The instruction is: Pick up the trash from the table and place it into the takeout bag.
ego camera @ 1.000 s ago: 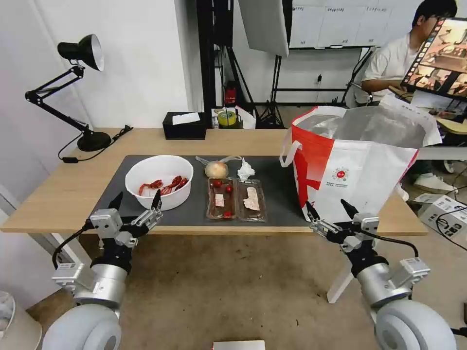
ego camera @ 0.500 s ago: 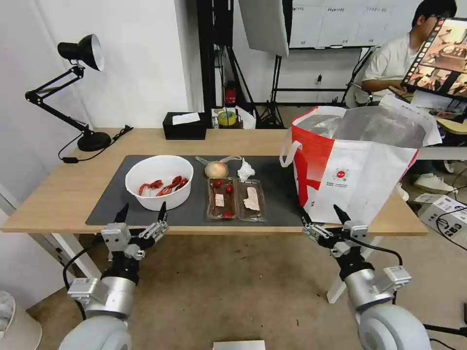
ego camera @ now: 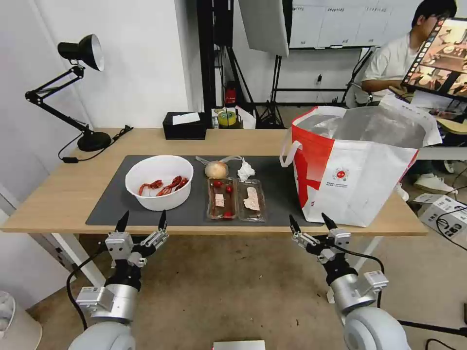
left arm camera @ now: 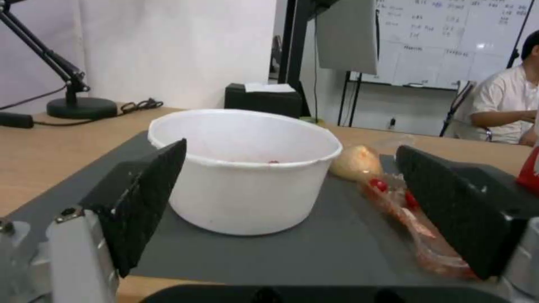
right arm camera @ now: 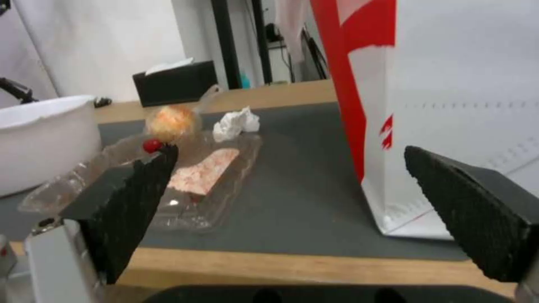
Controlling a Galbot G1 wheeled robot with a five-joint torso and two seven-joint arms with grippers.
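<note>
On the dark mat [ego camera: 282,194] of the table [ego camera: 58,189] lies the trash: a white bowl [ego camera: 159,182] with red shells, two clear trays [ego camera: 221,198] [ego camera: 251,193], a tan ball in a plastic bag [ego camera: 216,169] and a crumpled tissue [ego camera: 245,171]. The takeout bag [ego camera: 360,170] stands open at the table's right end. My left gripper [ego camera: 143,218] is open, low in front of the table edge, facing the bowl [left arm camera: 247,168]. My right gripper [ego camera: 308,221] is open too, in front of the edge between the trays [right arm camera: 208,176] and the bag [right arm camera: 449,84].
A black desk lamp [ego camera: 80,48] stands at the far left of the table, its cable trailing. A black tissue box [ego camera: 184,126] and a tape roll [ego camera: 226,117] sit at the back edge. White table legs [ego camera: 73,253] run below the front edge. Boxes [ego camera: 445,214] lie on the floor at right.
Both arms have dropped. Both grippers stay open. Nothing on the table has moved.
</note>
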